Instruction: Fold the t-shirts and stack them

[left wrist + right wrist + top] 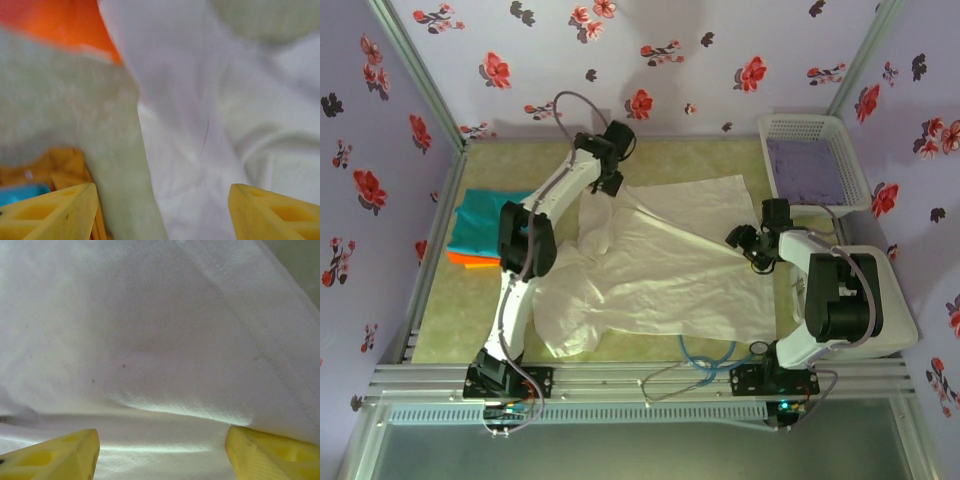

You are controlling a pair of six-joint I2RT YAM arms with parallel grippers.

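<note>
A large, wrinkled white t-shirt (pixel 660 270) lies spread over the middle of the table. At the left edge sits a folded teal t-shirt (pixel 485 215) on top of an orange one (pixel 468 260). My left gripper (pixel 611 184) hovers at the white shirt's far left corner. Its yellow fingers (pixel 55 210) stand apart over white cloth (pixel 200 125) and bare mat, holding nothing; a blur of orange shirt (pixel 60 20) shows at the upper left. At the shirt's right edge my right gripper (pixel 742 242) is open just above a fold of the cloth (pixel 150 340).
A white basket (pixel 848 140) holding a purple cloth (pixel 803 168) stands at the back right corner. A blue cable (pixel 705 352) lies near the front rail. Flowered walls close in the yellow-green mat (pixel 690 155) on three sides.
</note>
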